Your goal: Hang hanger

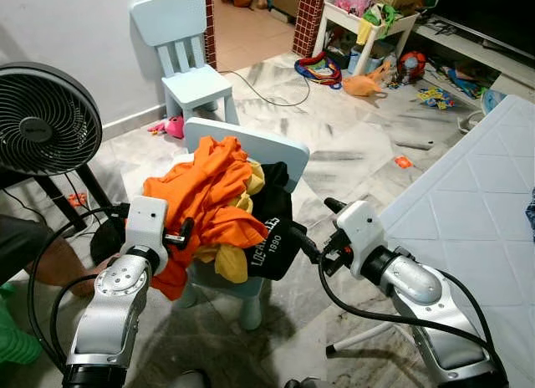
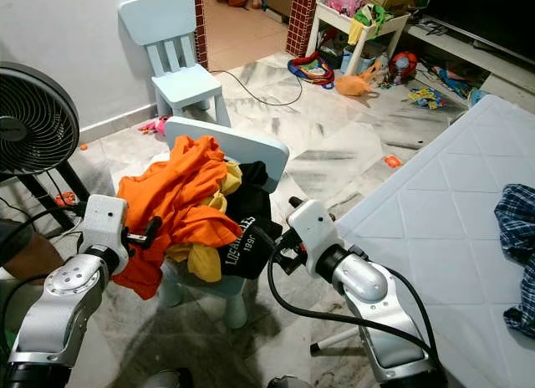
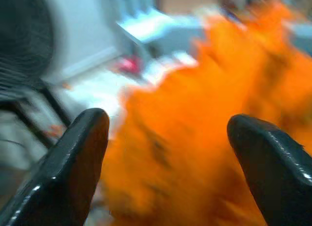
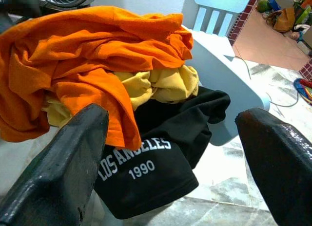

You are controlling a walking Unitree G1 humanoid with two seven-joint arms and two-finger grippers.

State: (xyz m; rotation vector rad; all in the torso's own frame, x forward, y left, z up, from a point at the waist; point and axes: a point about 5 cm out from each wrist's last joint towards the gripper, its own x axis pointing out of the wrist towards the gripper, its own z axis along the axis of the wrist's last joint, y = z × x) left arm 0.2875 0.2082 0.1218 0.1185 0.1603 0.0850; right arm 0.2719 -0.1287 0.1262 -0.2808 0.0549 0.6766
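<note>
A marble-patterned floor (image 1: 351, 145) runs to a white wall (image 1: 75, 28) on the far left. A black fan (image 1: 46, 120) stands left, a pale blue chair (image 1: 188, 58) beyond it, brick pillars (image 1: 308, 20) and scattered toys far, a white mattress (image 1: 476, 196) right.

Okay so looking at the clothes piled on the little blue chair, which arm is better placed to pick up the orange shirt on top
Probably left. The left gripper is open and already up against the orange shirt, which lies on the pile's left side. The right gripper, also open, sits by the black shirt on the other side.
</note>
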